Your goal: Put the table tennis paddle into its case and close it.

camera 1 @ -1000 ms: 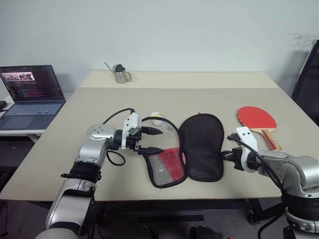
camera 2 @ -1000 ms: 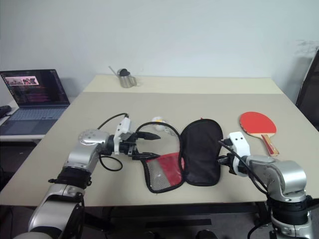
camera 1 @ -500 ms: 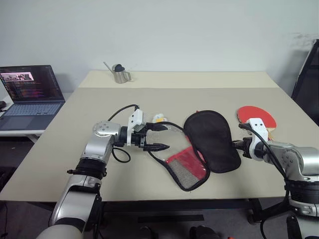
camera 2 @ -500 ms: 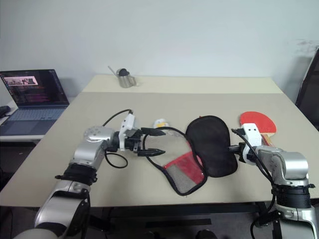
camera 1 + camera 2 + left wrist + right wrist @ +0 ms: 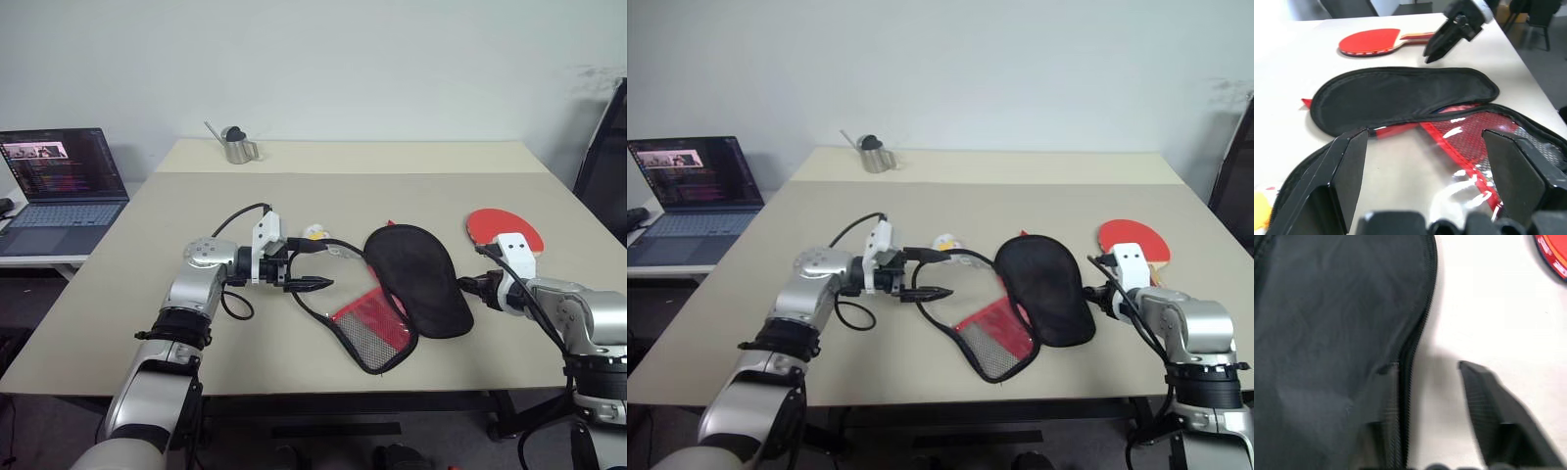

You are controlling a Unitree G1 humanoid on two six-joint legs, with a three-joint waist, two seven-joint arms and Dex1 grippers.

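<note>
The case (image 5: 402,294) is lying unzipped between my grippers. My left gripper (image 5: 318,264) is spread wide, grasping nothing; my right gripper (image 5: 1430,396) is parted beside the case's edge. The paddle (image 5: 502,230) is waiting beyond my right fingers, not yet inserted.

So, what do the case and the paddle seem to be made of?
The case looks like soft black fabric with a zip edge, and its red inner half carries black mesh under what seems a shiny clear film. The table tennis paddle has a matte red face, probably rubber, with a pale edge that looks like wood.
</note>
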